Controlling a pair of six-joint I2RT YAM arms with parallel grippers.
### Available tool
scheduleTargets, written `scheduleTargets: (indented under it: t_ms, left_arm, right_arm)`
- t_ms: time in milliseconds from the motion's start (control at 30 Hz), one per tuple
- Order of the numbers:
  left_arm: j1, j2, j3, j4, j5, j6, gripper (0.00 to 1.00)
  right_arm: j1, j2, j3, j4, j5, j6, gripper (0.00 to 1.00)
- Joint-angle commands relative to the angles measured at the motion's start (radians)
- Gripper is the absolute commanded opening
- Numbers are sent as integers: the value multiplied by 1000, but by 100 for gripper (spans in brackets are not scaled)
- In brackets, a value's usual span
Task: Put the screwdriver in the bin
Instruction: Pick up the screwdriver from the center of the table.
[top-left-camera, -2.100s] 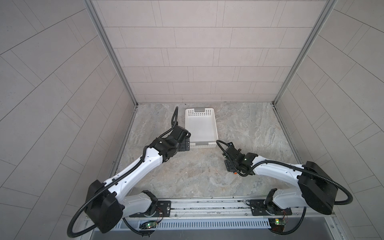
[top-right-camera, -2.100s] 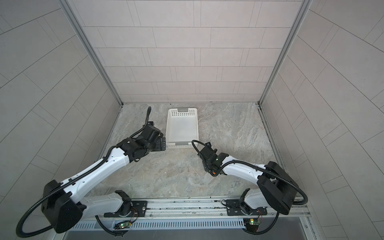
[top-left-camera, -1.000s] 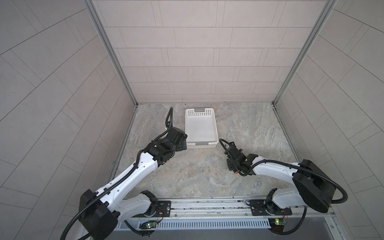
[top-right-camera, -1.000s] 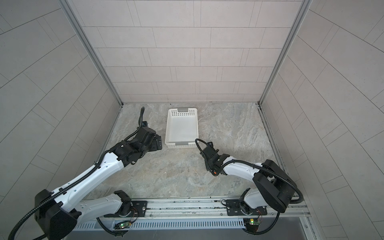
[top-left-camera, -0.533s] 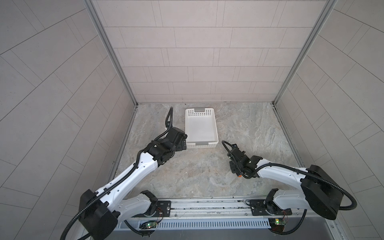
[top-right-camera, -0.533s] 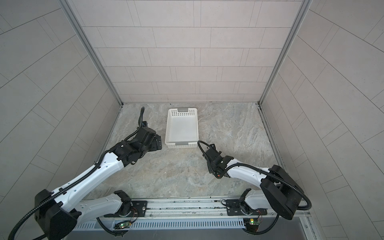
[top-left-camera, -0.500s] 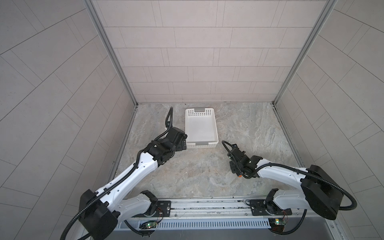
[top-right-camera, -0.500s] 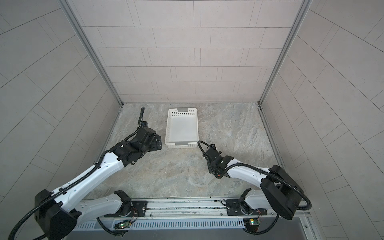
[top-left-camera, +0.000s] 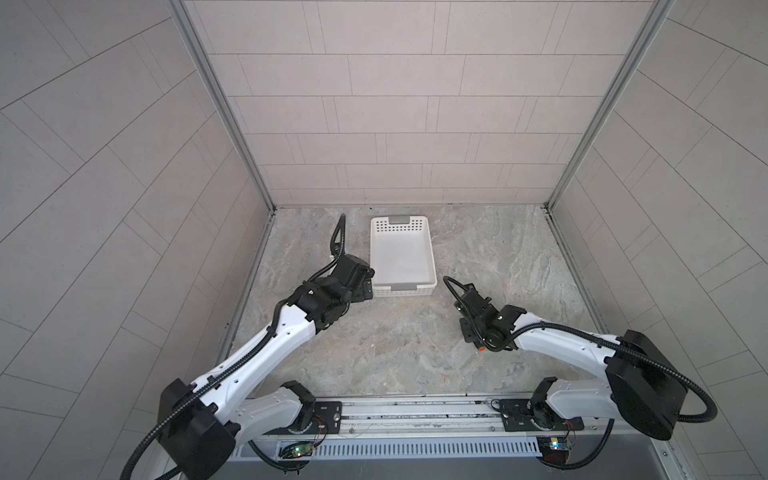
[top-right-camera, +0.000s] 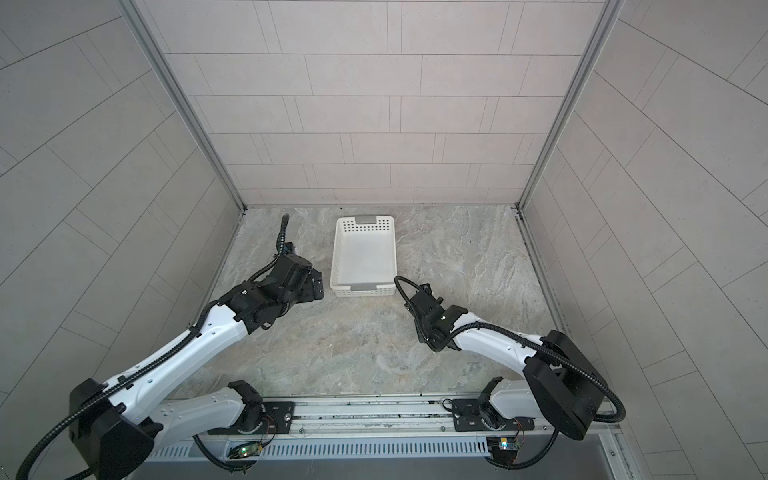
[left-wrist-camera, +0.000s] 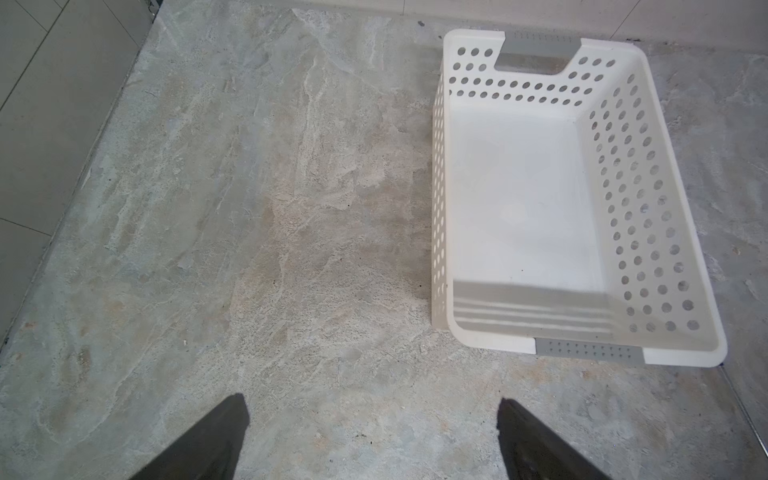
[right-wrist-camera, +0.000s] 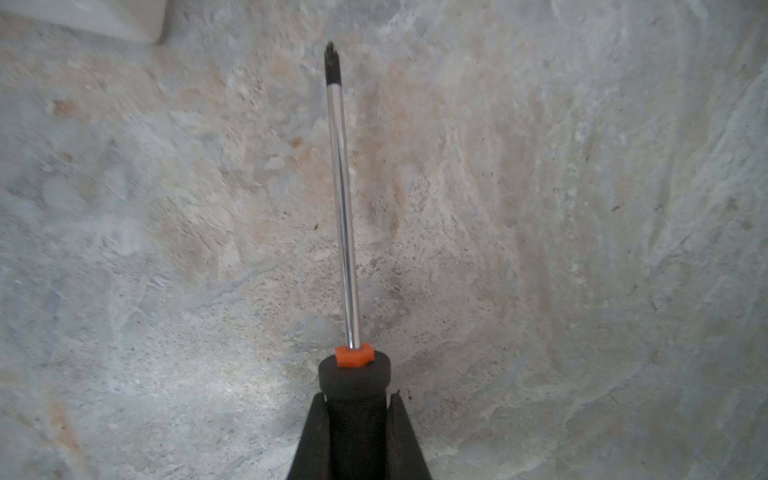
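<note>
Right gripper (right-wrist-camera: 357, 409) clamped on the screwdriver (right-wrist-camera: 341, 199) handle, shaft pointing straight ahead; the bin (top-left-camera: 402, 286) lies ahead and left, nearer the idle, open left gripper (left-wrist-camera: 372, 440).

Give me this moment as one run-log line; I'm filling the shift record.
right gripper: shut on screwdriver handle | left gripper: open, beside bin | bin: empty
</note>
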Motion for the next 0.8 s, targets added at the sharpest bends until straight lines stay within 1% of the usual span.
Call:
scheduleTargets:
  t_ms: [0,333,600,767]
  left_arm:
    - [-3,-8,-7,-17,-37,-28,100]
    - [-3,-14,-5,-22,-46,-28,100]
    - [-4,-21,-7,-26,-59,-30,100]
    - [-4,-23,-5,-32,-73,-33,100]
  right_arm:
    - [-5,-47,41,-65,35,-4,2]
    - [-20,-98,142,-182,71,-24,0]
    - [-25,-61,223,-227,71,-46,0]
    - [-25,-39,323,-284,61,-58,0]
